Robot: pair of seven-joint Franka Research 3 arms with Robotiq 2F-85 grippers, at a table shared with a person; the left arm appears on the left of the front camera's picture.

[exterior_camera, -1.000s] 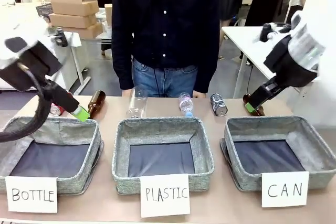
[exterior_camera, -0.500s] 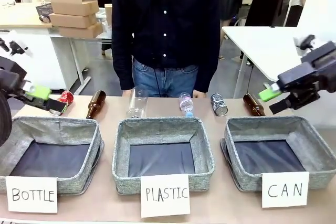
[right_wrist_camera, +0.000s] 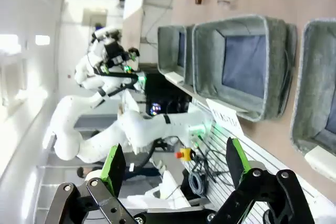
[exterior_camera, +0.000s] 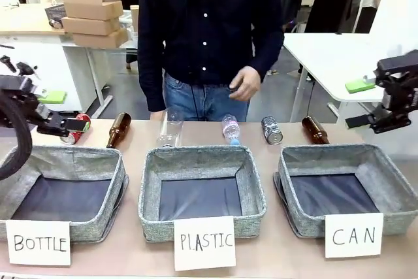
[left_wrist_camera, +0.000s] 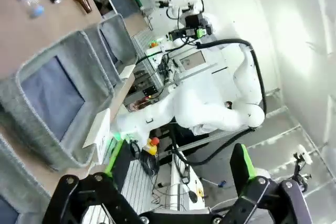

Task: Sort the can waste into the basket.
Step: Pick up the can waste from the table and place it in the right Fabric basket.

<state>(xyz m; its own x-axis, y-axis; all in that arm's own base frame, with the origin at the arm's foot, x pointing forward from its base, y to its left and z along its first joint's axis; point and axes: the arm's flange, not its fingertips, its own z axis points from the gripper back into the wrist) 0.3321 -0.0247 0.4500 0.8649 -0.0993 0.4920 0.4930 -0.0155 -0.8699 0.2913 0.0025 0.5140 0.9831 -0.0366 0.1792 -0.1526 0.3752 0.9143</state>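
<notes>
**Left hand (exterior_camera: pixel 65 110) and right hand (exterior_camera: pixel 358 103) both released, nothing held**

In the front view the left hand sits at the left edge, turned sideways with one finger above the other and the jaws wide apart. Its lower finger lies right over the red can (exterior_camera: pixel 70 137). That can rests on the tabletop (exterior_camera: pixel 271 259) behind the far rim of the bottle basket (exterior_camera: pixel 65 161). Whether finger and can touch cannot be told. In the left wrist view the green-padded fingers (left_wrist_camera: pixel 112 156) stand far apart with only open air between them.

The right hand hangs in the air at the right edge, above and beyond the far right corner of the basket (exterior_camera: pixel 326 153) that carries the "CAN" card (exterior_camera: pixel 353 235). It is also turned sideways, with the jaws spread and empty.

The silver can (exterior_camera: pixel 272 130) is on the tabletop behind the gap between the middle basket (exterior_camera: pixel 202 155) and the "CAN" basket. It is just beside a brown bottle (exterior_camera: pixel 315 130) and apart from the right hand. Both cans are outside the basket.

A person's hand (exterior_camera: pixel 245 83) is raised at the far side of the tabletop, above the blue-capped bottle.
</notes>
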